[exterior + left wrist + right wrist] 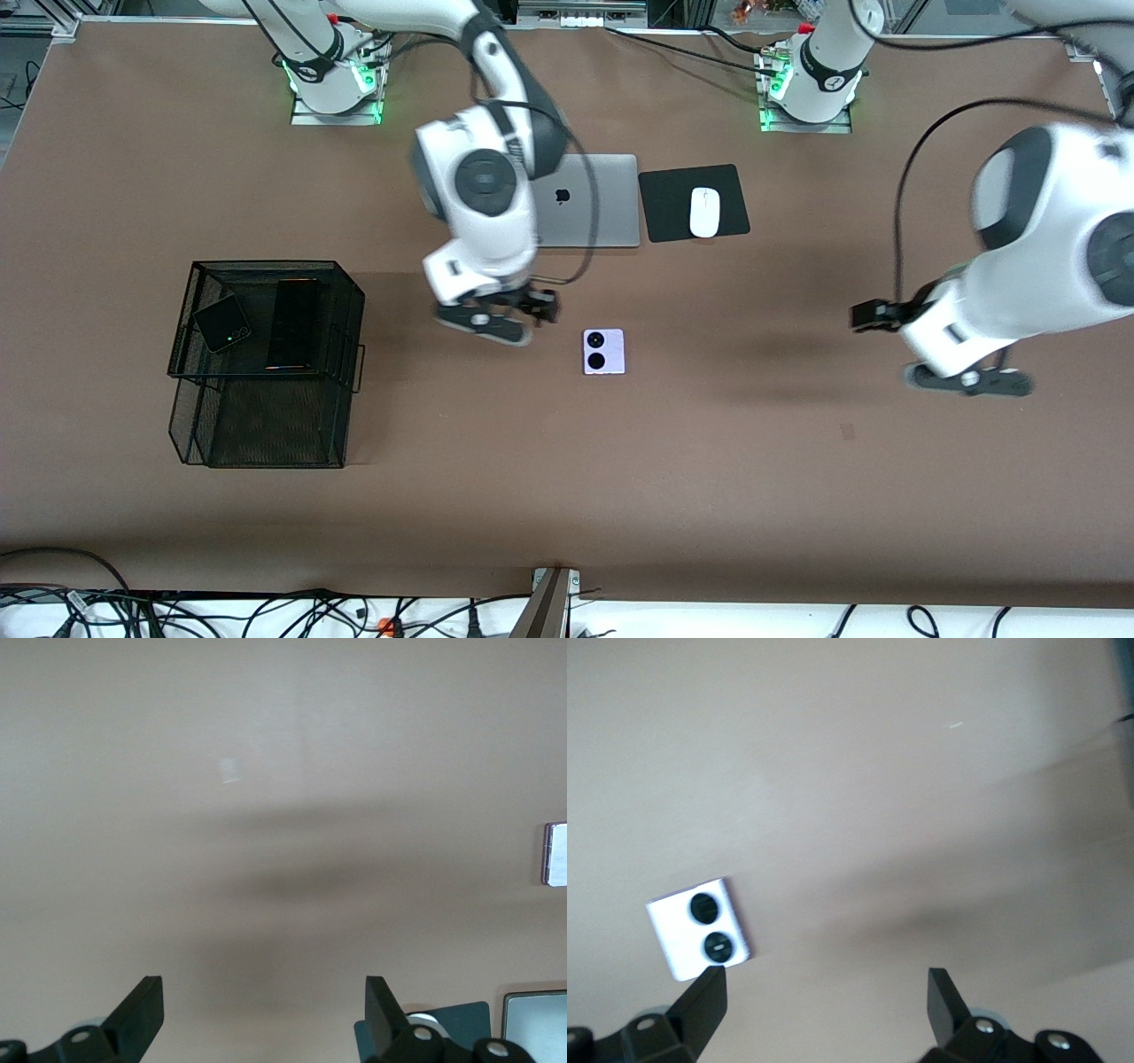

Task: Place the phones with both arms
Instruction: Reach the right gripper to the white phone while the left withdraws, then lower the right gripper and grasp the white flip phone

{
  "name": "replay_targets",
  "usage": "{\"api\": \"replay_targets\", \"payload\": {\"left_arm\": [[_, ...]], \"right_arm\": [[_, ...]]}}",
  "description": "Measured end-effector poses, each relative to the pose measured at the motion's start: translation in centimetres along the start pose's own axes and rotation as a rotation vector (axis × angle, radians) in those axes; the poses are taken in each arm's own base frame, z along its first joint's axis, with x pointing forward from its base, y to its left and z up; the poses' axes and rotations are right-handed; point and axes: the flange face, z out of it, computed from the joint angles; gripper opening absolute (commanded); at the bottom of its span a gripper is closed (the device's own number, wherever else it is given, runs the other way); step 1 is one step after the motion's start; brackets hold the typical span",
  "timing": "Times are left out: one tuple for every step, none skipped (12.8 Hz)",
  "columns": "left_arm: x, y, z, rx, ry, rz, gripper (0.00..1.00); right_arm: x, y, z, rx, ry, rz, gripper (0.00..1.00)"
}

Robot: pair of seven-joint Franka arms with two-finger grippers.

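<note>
A lavender-white flip phone [603,351] with two black camera circles lies flat on the brown table, about mid-table. My right gripper [485,324] hangs open and empty over the table beside it, toward the right arm's end. In the right wrist view the phone [698,926] sits just off one fingertip [704,997] of the right gripper [826,997]. A small black flip phone [222,323] and a long black slab phone [295,323] lie in the black mesh basket [266,266]. My left gripper [970,381] is open over bare table at the left arm's end. Only brown table shows between the left gripper's [263,1010] fingers.
A closed silver laptop [585,199] and a black mouse pad [666,208] with a white mouse [704,212] lie near the robots' bases. In the left wrist view the lavender phone's edge [555,853] and the laptop [536,1023] show at the border.
</note>
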Motion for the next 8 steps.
{"api": "replay_targets", "payload": {"left_arm": [[-0.9, -1.4, -1.2, -0.002, 0.013, -0.021, 1.0], [-1.9, -2.8, -2.3, -0.003, 0.033, -0.041, 1.0], [-2.6, -3.8, -3.4, -0.004, 0.076, -0.055, 1.0], [-3.1, -4.4, -4.0, -0.004, 0.138, -0.065, 1.0], [-4.0, -4.9, -3.8, -0.002, 0.186, -0.074, 1.0], [-5.3, -5.5, -3.0, -0.001, 0.206, -0.085, 1.0], [-7.0, -6.2, -2.3, 0.001, 0.212, -0.097, 1.0], [-8.5, -6.5, -2.2, 0.002, 0.213, -0.105, 1.0]], "right_arm": [[-1.3, -1.8, 1.3, 0.016, 0.012, -0.024, 1.0], [-2.5, -3.4, 2.7, 0.037, 0.028, -0.05, 1.0], [-3.7, -4.8, 4.0, 0.057, 0.05, -0.076, 1.0], [-5.0, -6.0, 5.2, 0.073, 0.076, -0.103, 1.0], [-6.3, -6.9, 6.5, 0.084, 0.099, -0.128, 1.0], [-7.3, -7.7, 7.8, 0.094, 0.118, -0.147, 1.0], [-8.0, -8.2, 9.0, 0.101, 0.134, -0.162, 1.0], [-8.6, -8.5, 10.1, 0.105, 0.146, -0.174, 1.0]]}}
